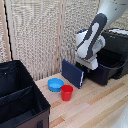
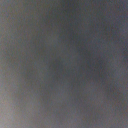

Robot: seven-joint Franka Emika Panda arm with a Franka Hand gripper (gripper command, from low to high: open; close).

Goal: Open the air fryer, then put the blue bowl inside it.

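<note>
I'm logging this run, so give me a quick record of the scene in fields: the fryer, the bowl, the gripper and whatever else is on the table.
air fryer: black, at the exterior view's right, drawer pulled out
blue bowl: on the wooden table, not in the fryer
red cup: upright, right beside the bowl
dark blue panel: standing on edge beside the drawer
black bin: exterior view's left
gripper: low at the drawer, fingers hidden
wrist view: grey blur only
</note>
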